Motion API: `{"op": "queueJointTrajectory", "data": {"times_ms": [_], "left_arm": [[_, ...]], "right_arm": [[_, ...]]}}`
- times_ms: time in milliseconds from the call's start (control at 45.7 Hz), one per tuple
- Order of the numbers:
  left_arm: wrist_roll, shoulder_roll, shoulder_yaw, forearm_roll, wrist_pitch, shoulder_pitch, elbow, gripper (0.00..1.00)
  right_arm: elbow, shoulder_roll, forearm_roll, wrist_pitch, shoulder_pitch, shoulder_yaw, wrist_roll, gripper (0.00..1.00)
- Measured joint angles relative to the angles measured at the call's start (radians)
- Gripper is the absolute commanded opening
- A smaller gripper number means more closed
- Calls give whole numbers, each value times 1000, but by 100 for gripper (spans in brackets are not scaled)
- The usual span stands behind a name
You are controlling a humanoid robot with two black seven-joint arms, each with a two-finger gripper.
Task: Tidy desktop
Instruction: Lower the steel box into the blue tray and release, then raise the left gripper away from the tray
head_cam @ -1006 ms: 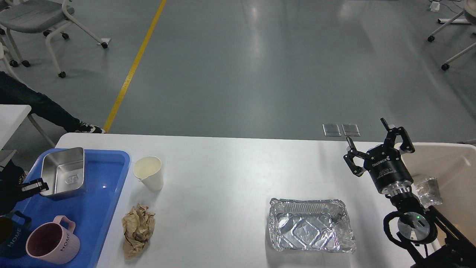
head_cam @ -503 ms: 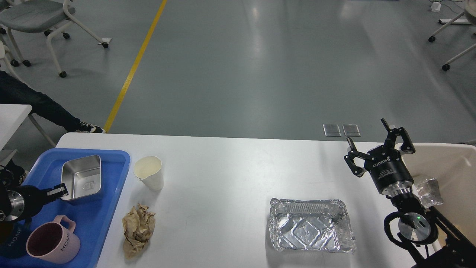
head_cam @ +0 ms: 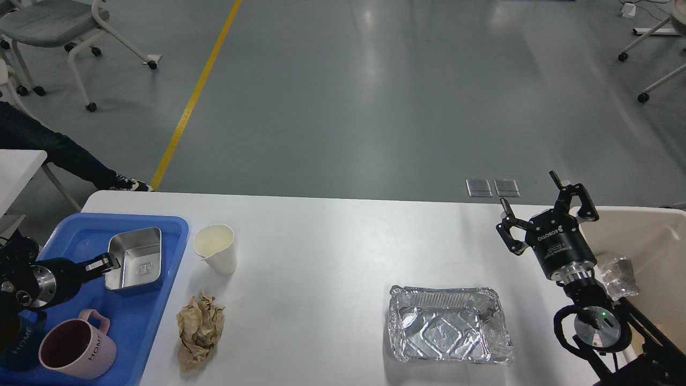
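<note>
Here the large white matte desktop (head_cam: 332, 252) with rounded corners fills the lower half of the head view. It is rigid, smooth and fixed, not a thing to grasp; tidying it means lifting off what lies on it.

At its left edge sits a blue plastic tray (head_cam: 155, 305). Inside the tray's far part lies a small rectangular stainless-steel box (head_cam: 135, 265), shiny and hard, probably slick, best pinched by its thin rim. The left gripper (head_cam: 107, 264) is closed on that box's left rim. A pink ceramic mug (head_cam: 72, 348) marked HOME stands in the tray's near part, with a dark mug partly cut off beside it.

Just right of the tray stands a cream paper cup (head_cam: 215, 249), light and easily crushed, its rim dented. Nearer the front edge lies a crumpled ball of brown paper (head_cam: 199, 331), soft, to be taken anywhere. Toward the front right rests a crinkled aluminium foil tray (head_cam: 449, 331), flimsy; a grip on its rolled rim would likely bend it.

The right gripper (head_cam: 542, 206) hangs over the right edge, fingers spread apart and empty, beside a beige plastic bin (head_cam: 659, 257) holding a clear crumpled wrapper (head_cam: 617, 276).
</note>
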Motion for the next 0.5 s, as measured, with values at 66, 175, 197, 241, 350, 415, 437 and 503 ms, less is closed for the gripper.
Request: {"op": "queueJointTrajectory", "data": {"times_ms": [66,175,197,241,350,415,437,503], "left_arm": [[0,-2,-8,0,0,2,-1,87],[0,-5,-35,-20,0,2,-2,94],[-1,-5,-49,-33,0,2,-2,95],[-2,-4,-85,-71,0,1,-2,96],[-7,3,-178,-165,-1,-4,-2,96],[-9,5,-235,-212,-1,-8,-2,96],[-10,7,-258,-228,-1,-9,-2,96],[-11,9,-324,-267,4,-11,-2,96]], "right_arm": [[1,1,0,0,0,0,0,100],[1,2,0,0,0,0,0,100],[1,2,0,0,0,0,0,100],[1,2,0,0,0,0,0,100],[1,2,0,0,0,0,0,100],[1,3,0,0,0,0,0,100],[1,4,0,0,0,0,0,100],[1,5,0,0,0,-1,0,100]]}}
